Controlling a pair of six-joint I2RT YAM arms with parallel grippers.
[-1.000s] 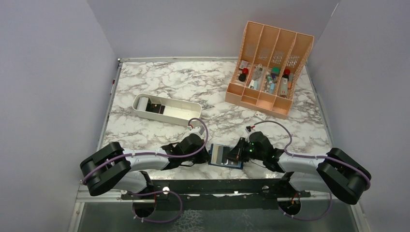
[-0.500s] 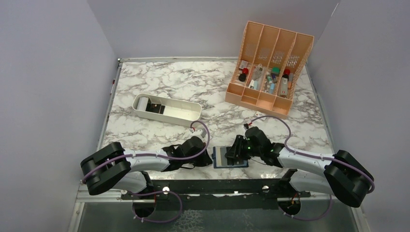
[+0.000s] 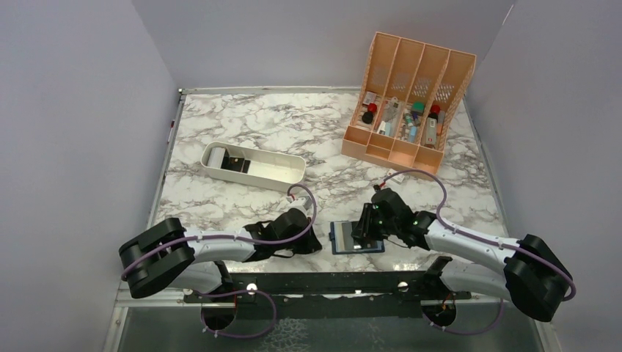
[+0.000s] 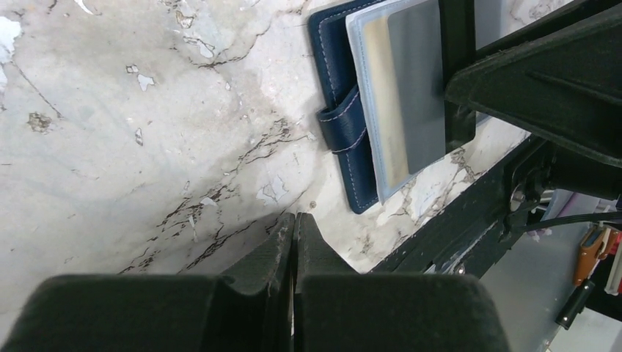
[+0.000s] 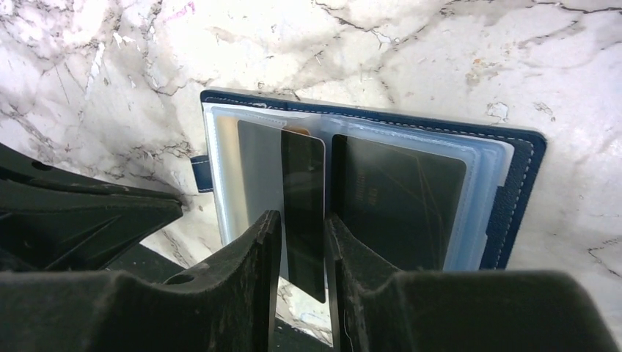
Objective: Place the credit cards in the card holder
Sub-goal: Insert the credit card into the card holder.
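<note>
The navy card holder (image 5: 524, 169) lies open on the marble near the front edge, its clear sleeves up. Dark credit cards (image 5: 400, 198) sit in the sleeves, and a tan-gold one (image 4: 381, 95) shows in the left wrist view. One more dark card (image 5: 303, 183) lies partway in the holder's left sleeve, its end sticking out toward the middle fold, between the fingers of my right gripper (image 5: 302, 216). The jaws are parted, with a thin gap on each side of the card. My left gripper (image 4: 295, 216) is shut and empty, on the table just left of the holder's snap tab (image 4: 339, 130).
A white oblong tray (image 3: 253, 165) lies at mid-left and an orange slotted organizer (image 3: 407, 103) with small items stands at the back right. The black rail (image 3: 323, 282) runs along the table's front edge right below the holder (image 3: 339, 237).
My right gripper went from shut to parted and moved up over the holder. The holder slid a little right. My left gripper drew back slightly from it.
</note>
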